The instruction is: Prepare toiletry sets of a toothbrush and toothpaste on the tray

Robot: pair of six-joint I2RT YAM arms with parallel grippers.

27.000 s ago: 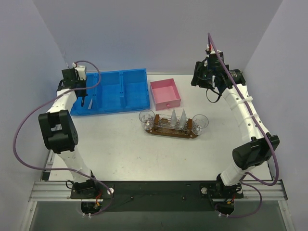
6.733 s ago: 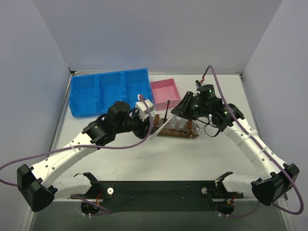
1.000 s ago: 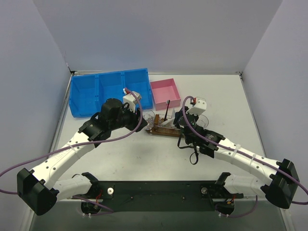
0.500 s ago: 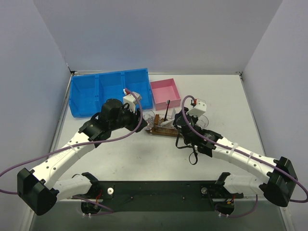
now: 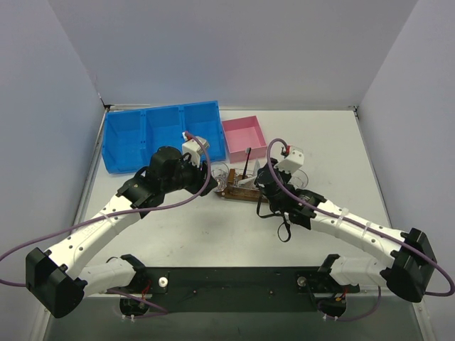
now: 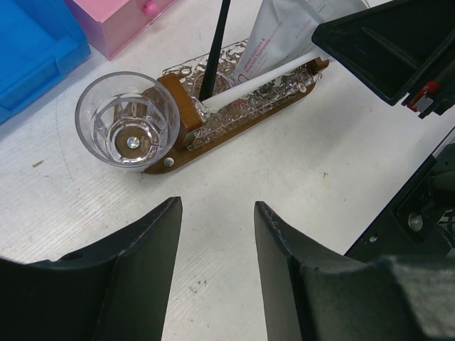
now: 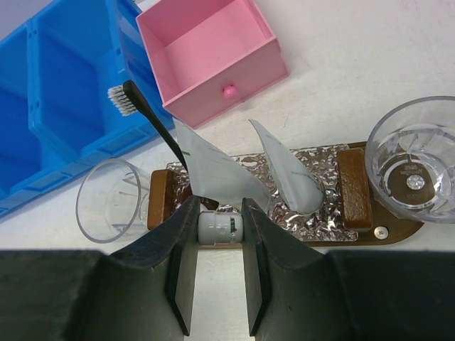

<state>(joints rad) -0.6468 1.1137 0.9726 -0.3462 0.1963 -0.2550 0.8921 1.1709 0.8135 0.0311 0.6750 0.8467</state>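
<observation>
The right gripper [image 7: 220,231] pinches the handle end of a white toothbrush, which leans on the near edge of the tray [image 7: 355,238], beside the black toothbrush [image 7: 153,117]. The left gripper [image 6: 217,227] hovers over the table with its jaws spread apart, near the clear cup [image 6: 128,128] at the tray's left end.

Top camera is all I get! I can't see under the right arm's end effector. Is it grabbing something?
Observer: Yes. The right wrist camera shows the right end effector closed on the handle end of a white toothbrush at the near edge of the tray.
Operator: Is there stuff in the cups?
Observer: No. The wrist cameras look right into them: the left cup and the right cup are both empty.
Operator: What about the other end effector?
Observer: The left end effector is open and holds nothing. It hangs over the table just in front of the left cup.
</observation>
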